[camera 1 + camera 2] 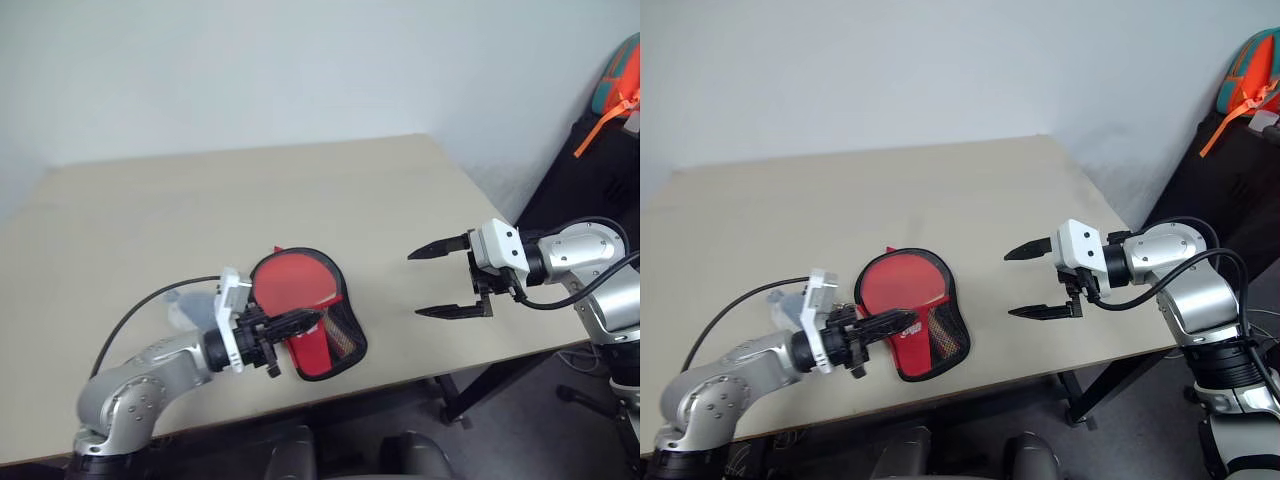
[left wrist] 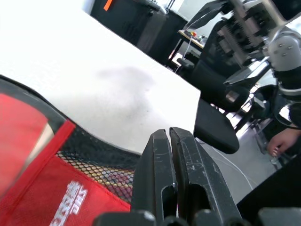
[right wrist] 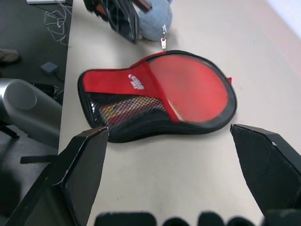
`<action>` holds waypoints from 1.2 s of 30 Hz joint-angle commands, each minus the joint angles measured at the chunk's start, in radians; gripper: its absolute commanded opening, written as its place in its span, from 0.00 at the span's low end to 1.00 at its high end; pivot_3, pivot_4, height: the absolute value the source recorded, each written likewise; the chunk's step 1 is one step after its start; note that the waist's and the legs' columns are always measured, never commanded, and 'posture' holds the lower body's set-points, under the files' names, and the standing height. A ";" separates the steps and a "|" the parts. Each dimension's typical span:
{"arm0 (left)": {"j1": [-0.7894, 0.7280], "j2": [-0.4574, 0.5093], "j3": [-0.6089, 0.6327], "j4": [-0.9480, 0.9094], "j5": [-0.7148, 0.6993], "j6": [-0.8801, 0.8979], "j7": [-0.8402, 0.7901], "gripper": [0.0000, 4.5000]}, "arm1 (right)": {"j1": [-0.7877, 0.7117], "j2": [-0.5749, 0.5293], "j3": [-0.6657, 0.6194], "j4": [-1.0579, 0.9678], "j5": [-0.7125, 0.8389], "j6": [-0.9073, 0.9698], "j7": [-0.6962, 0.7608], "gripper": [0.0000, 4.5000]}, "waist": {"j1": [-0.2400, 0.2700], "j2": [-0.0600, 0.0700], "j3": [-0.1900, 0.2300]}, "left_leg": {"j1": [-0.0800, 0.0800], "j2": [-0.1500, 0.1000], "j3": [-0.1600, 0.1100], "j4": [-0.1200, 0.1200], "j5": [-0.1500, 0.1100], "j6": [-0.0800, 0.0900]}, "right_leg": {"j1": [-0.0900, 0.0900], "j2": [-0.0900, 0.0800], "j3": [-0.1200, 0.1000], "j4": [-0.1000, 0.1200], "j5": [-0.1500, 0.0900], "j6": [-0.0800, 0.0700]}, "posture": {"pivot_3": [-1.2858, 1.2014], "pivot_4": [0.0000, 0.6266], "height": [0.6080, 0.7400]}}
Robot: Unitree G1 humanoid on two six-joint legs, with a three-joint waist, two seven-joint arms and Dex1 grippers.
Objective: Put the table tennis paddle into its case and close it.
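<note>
The case (image 1: 300, 290) lies flat on the table near its front edge, red face and black mesh pocket (image 3: 127, 106) up, black zip rim around it. A round red area shows behind its clear panel (image 3: 193, 87). It is the face of the paddle inside. My left gripper (image 1: 310, 320) is shut with nothing between its fingers (image 2: 169, 174). It points across the narrow handle end of the case; I cannot tell whether it touches. To the right of the case, my right gripper (image 1: 416, 285) hangs open over bare table and points toward the case, well apart from it.
A pale blue fuzzy thing (image 1: 185, 305) lies beside the case by my left wrist. The table (image 1: 300, 190) has free room behind and to the right. A teal and orange bag (image 1: 620, 80) sits on dark furniture at the right. Black office chairs (image 2: 211, 127) stand past the table's edge.
</note>
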 commanded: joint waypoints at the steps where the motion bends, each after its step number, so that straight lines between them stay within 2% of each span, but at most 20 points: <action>1: -0.024 -0.004 0.005 0.010 0.004 -0.013 0.026 0.01 | -0.030 -0.017 -0.036 -0.013 0.041 0.025 0.021 1.00 | -0.001 0.000 0.000 | 0.000 0.000 0.000 0.000 0.000 0.000 | 0.000 0.000 0.000 0.000 0.000 0.000 | 0.52 0.00 0.74; 5: -0.003 0.046 0.058 0.021 -0.068 0.042 0.011 0.01 | -0.048 0.031 -0.080 0.016 0.096 0.013 0.007 1.00 | -0.002 0.000 0.000 | 0.000 0.000 -0.001 0.000 0.000 0.000 | -0.001 0.000 0.000 0.000 0.000 0.000 | 0.52 0.00 0.74; 9: 0.053 0.083 0.141 0.052 -0.180 0.112 0.006 0.01 | -0.061 0.058 -0.086 0.062 0.078 -0.006 -0.011 1.00 | -0.002 0.000 0.000 | 0.000 -0.001 -0.003 0.000 -0.001 -0.001 | -0.001 0.001 0.000 0.000 0.000 0.000 | 0.52 0.00 0.74; 13: 0.122 0.091 0.192 0.066 -0.266 0.163 0.019 0.01 | -0.055 0.068 -0.082 0.060 0.076 -0.010 -0.016 1.00 | -0.001 0.000 0.000 | 0.000 -0.002 -0.003 0.001 -0.001 0.000 | -0.001 0.000 0.000 0.000 0.000 0.000 | 0.52 0.00 0.74; 18: 0.222 0.066 0.182 0.068 -0.312 0.193 0.036 0.01 | -0.043 0.083 -0.072 0.035 0.076 0.000 -0.033 1.00 | -0.001 0.000 0.000 | 0.000 -0.002 -0.004 0.001 -0.002 -0.001 | -0.001 0.000 0.000 0.000 0.000 0.000 | 0.52 0.00 0.74; 22: 0.270 0.056 0.179 0.060 -0.331 0.203 0.044 0.20 | -0.031 0.085 -0.068 0.024 0.074 0.003 -0.045 1.00 | -0.001 0.000 0.000 | 0.000 -0.002 -0.004 0.000 -0.002 -0.001 | -0.001 0.000 0.000 0.000 0.000 0.000 | 0.52 0.00 0.74; 27: 0.289 0.065 0.193 0.064 -0.351 0.207 0.055 0.58 | -0.023 0.087 -0.064 0.020 0.073 0.007 -0.055 1.00 | -0.001 0.000 0.000 | 0.000 -0.002 -0.005 0.000 -0.004 -0.001 | -0.001 0.000 0.000 -0.001 0.000 0.000 | 0.52 0.00 0.74; 32: 0.297 0.076 0.173 0.059 -0.257 0.161 0.081 0.97 | -0.015 0.091 -0.062 0.015 0.074 0.010 -0.066 1.00 | -0.002 0.000 0.000 | 0.000 -0.002 -0.005 0.000 -0.004 -0.001 | -0.001 0.000 0.000 -0.001 0.000 0.000 | 0.52 0.00 0.74; 36: 0.291 0.057 0.173 0.077 -0.268 0.162 0.095 0.97 | -0.009 0.093 -0.061 0.012 0.073 0.012 -0.073 1.00 | -0.001 0.000 0.000 | 0.000 -0.002 -0.005 0.000 -0.004 -0.001 | -0.001 0.000 0.000 -0.001 0.000 0.000 | 0.52 0.00 0.74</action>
